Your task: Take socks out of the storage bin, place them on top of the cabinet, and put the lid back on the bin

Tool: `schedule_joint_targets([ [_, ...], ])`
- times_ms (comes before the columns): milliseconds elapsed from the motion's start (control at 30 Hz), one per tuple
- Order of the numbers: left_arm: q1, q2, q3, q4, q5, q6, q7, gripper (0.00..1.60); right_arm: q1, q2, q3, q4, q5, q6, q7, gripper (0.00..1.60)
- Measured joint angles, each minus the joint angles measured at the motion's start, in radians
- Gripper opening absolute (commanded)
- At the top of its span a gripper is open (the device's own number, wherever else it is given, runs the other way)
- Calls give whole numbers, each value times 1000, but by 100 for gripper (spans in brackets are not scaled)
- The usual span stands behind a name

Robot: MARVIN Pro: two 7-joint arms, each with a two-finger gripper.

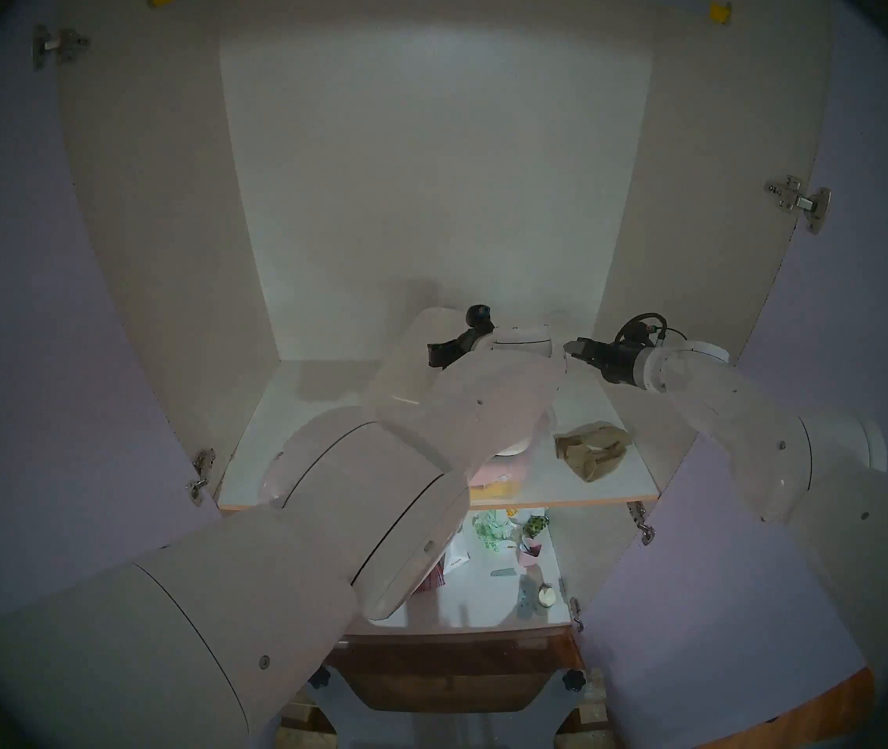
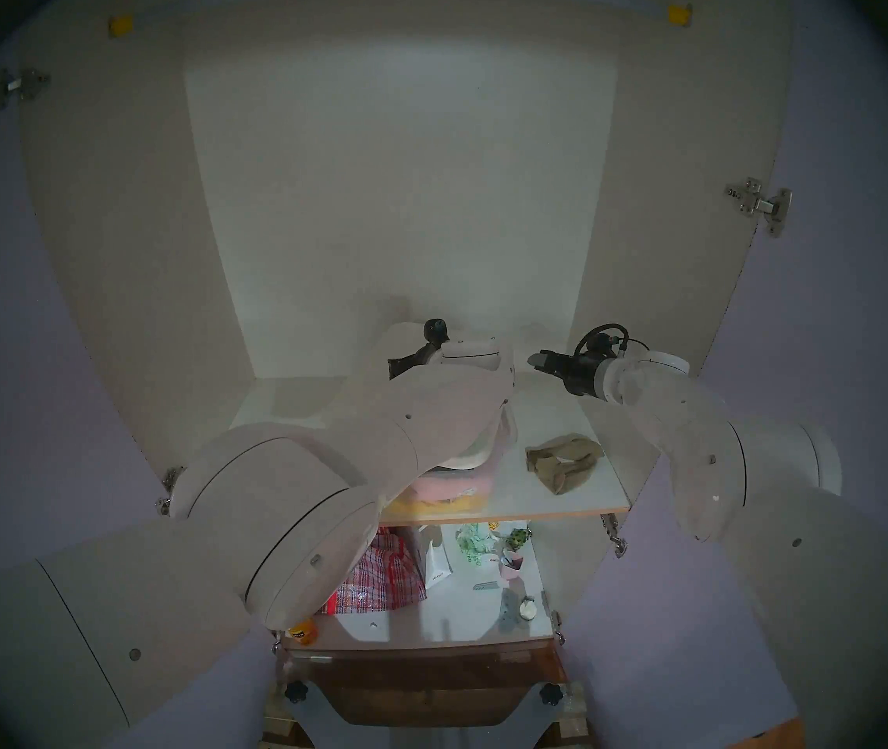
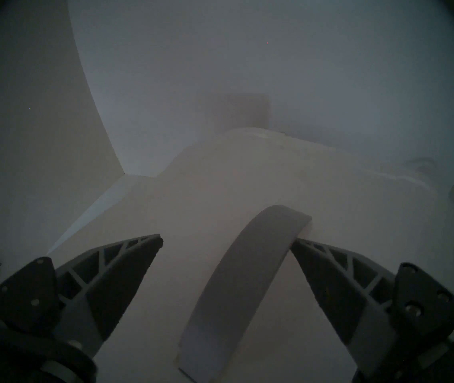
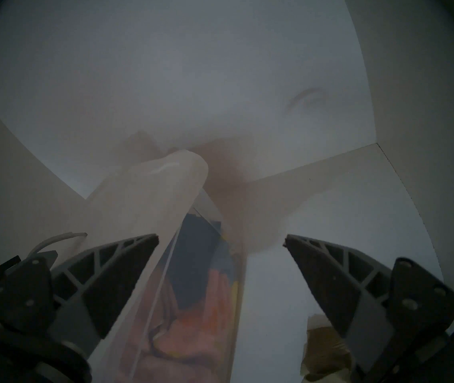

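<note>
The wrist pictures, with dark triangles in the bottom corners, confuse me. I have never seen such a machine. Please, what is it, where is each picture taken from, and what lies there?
It is a robot with two white arms reaching into an open wardrobe. The two wide pictures come from cameras on its head and look down over both arms. The other two come from a camera on each wrist, and the dark triangles are that arm's own fingers.

On the shelf lie khaki socks. Beside them stands a clear storage bin with pink cloths inside.

The left fingers stand apart over the white lid, with a grey handle between them. The right fingers are wide open and hold nothing. Whether the lid sits fully closed on the bin, I cannot tell.
</note>
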Motion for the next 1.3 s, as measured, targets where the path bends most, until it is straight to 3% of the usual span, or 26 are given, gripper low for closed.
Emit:
schedule_joint_targets([
  [33, -1, 1, 13, 4, 1, 3, -4, 11, 0, 0, 0, 0, 0, 0, 0, 160],
  [67, -3, 1, 27, 9, 2, 7, -9, 0, 0, 0, 0, 0, 0, 0, 0, 160],
  [233, -9, 1, 51, 20, 2, 16, -25, 0, 0, 0, 0, 0, 0, 1, 0, 160],
  [1300, -37, -18, 9, 49, -49, 8, -11, 0, 0, 1, 0, 0, -2, 1, 1, 160],
])
